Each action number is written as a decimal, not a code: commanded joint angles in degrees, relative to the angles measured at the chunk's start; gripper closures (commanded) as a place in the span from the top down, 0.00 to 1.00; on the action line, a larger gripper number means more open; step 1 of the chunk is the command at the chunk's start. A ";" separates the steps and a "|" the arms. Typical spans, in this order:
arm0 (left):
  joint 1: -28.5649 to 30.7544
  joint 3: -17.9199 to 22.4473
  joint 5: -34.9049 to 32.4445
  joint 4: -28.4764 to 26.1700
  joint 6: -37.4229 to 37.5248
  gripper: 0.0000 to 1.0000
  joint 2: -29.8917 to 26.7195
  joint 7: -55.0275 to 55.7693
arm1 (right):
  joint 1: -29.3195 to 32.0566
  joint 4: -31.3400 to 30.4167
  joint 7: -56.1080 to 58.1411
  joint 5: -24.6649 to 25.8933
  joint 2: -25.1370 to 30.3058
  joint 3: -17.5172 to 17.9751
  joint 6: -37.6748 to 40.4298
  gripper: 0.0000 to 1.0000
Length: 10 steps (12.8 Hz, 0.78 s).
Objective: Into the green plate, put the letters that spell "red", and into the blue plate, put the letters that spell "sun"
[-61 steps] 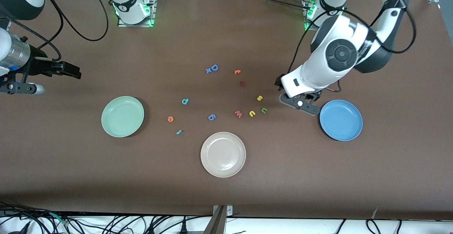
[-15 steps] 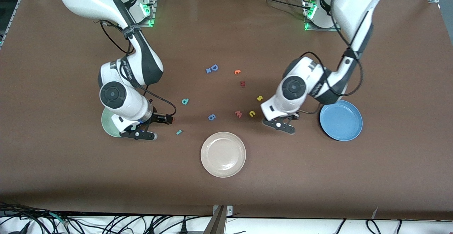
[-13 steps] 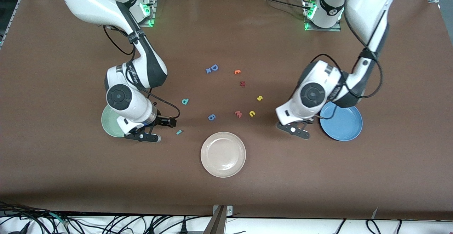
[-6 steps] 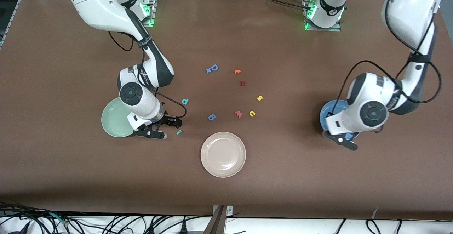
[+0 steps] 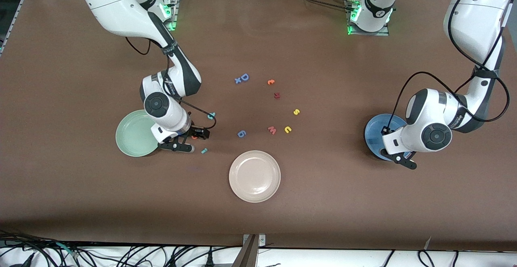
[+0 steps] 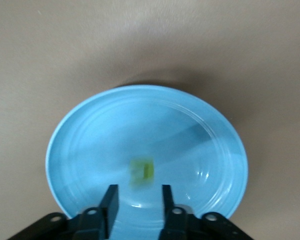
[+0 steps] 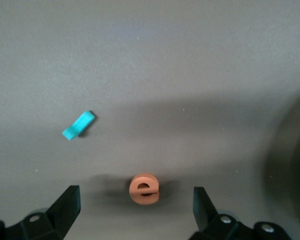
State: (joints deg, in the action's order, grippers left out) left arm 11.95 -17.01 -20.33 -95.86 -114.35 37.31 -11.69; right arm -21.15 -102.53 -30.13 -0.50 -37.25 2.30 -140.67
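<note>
My left gripper [image 6: 138, 200] hangs over the round blue plate [image 6: 90, 125], fingers parted; one olive-green foam letter [image 6: 141, 170] is in the plate. My right gripper [image 7: 136, 207], spread wide, straddles one orange foam "e" [image 7: 144, 188] beside the round mint-green plate [image 5: 133, 135]; one teal foam piece [image 7: 78, 125] lies near.

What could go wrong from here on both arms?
1. The right gripper is open over the orange "e", which sits about midway between its fingers. Closing could nudge the letter away instead of pinching it.
2. The teal "r" piece lies close beside it and may get bumped.
3. The olive letter looks just dropped into the blue plate under the left gripper. Being light foam, it could bounce or cling to a finger.
</note>
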 commanded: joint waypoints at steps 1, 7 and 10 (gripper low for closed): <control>0.89 -1.18 -0.94 0.49 0.70 1.00 -0.13 -0.26 | -0.21 -1.35 -0.54 1.63 0.60 -0.01 -0.75 0.99; 0.71 -14.08 -0.50 2.34 5.63 1.00 -3.82 5.07 | 0.14 -0.74 -0.46 3.13 -0.63 -0.10 -0.92 0.95; -0.16 -19.71 -0.68 2.43 4.93 1.00 -3.39 14.65 | 0.14 -0.65 -0.37 3.13 -1.07 -0.10 -1.01 0.88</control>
State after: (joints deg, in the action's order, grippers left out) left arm 12.02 -34.48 -20.32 -93.27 -109.63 34.05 -1.51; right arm -21.12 -103.03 -30.13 1.42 -38.04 2.13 -140.71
